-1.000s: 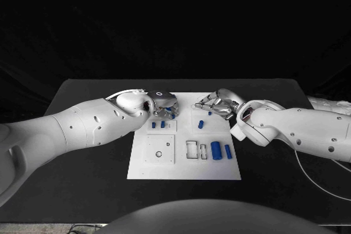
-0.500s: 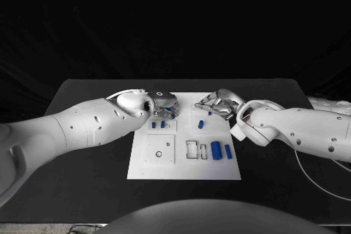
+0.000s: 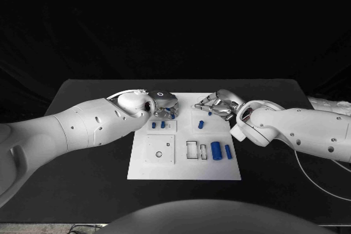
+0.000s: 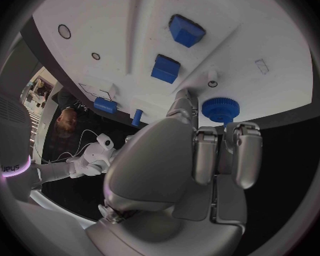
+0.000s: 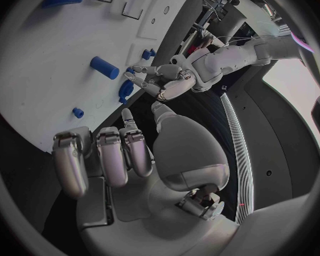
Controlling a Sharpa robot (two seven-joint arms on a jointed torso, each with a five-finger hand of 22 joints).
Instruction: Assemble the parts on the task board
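My left hand (image 3: pixel 162 103) sits over the far left corner of the task board (image 3: pixel 184 168). From the left wrist view, one finger reaches out straight and its tip touches the white plate, right beside a round ribbed blue knob (image 4: pixel 218 108) near the board's edge. The other fingers (image 4: pixel 202 153) are curled in toward the palm. I see the knob held in this hand; whether the extended finger touches the knob I cannot tell.

My right hand (image 3: pixel 219 105) hangs over the far right part of the board, just beyond a short blue peg (image 3: pixel 201 125) that stands upright on the plate. In the right wrist view the fingers (image 5: pixel 103 156) are bent in side by side, with nothing between them that I can make out.

On the board, head view: two small blue blocks (image 3: pixel 157 125) sit side by side in the raised square near my left hand. Nearer to me, a square plate with a small hole (image 3: pixel 160 149) lies on the left side. To its right are two narrow rectangular slots (image 3: pixel 196 150), then a thick blue cylinder (image 3: pixel 216 150) and a thinner blue pin (image 3: pixel 228 152), lying parallel and just apart. The black table (image 3: pixel 88 142) lies under it all.
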